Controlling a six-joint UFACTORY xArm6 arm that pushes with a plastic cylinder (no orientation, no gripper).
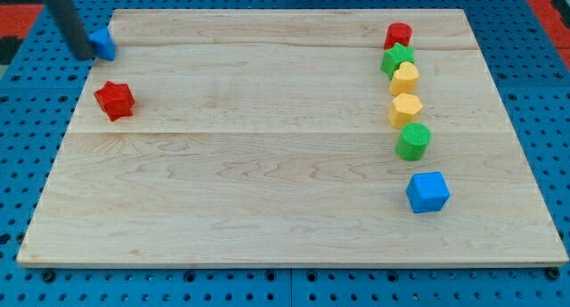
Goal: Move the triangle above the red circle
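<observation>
A pale wooden board (267, 165) lies on blue pegboard (27, 147). Nearest, at five o'clock, sits a blue cube (427, 192). The red circle (398, 34) stands at one o'clock. At ten o'clock, the fingerless tip (83, 54) touches the blue triangle (105, 43).

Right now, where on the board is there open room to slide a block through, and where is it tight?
The broad middle is bare, bordered by the red star on the view's left and the column from the red circle down to the blue cube on the right. That column is crowded. My tip sits against the blue triangle at top left.
</observation>
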